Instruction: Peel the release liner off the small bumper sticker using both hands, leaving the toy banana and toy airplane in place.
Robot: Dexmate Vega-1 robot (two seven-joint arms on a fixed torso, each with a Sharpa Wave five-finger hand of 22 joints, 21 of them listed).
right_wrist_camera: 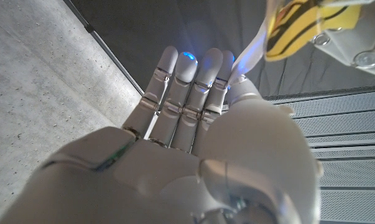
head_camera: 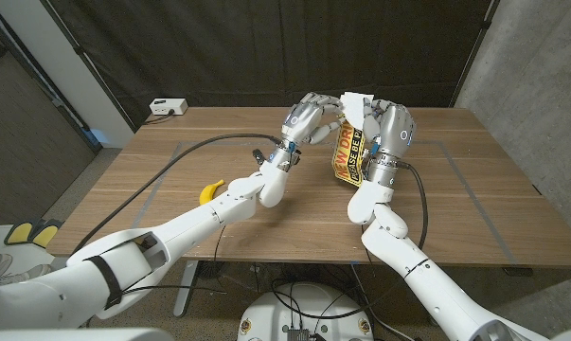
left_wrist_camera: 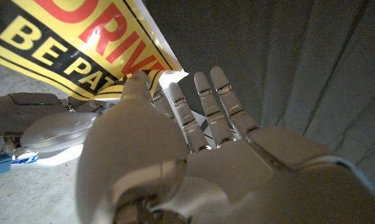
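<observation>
Both hands are raised above the far middle of the table with the yellow bumper sticker [head_camera: 346,152] hanging between them, red and black lettering facing me. My left hand [head_camera: 309,119] pinches the sticker's upper corner; in the left wrist view its thumb [left_wrist_camera: 137,84] presses on the sticker [left_wrist_camera: 81,37]. My right hand [head_camera: 389,123] pinches the white release liner [head_camera: 357,100] at the top. In the right wrist view the liner [right_wrist_camera: 252,50] runs from the thumb of the right hand [right_wrist_camera: 193,130] to the sticker [right_wrist_camera: 299,25]. The toy banana [head_camera: 212,190] lies on the table beside my left forearm.
A white box [head_camera: 169,106] sits at the table's far left corner. A black cable [head_camera: 186,156] runs across the left half of the table [head_camera: 474,199] toward my left wrist. Dark curtains hang behind the table.
</observation>
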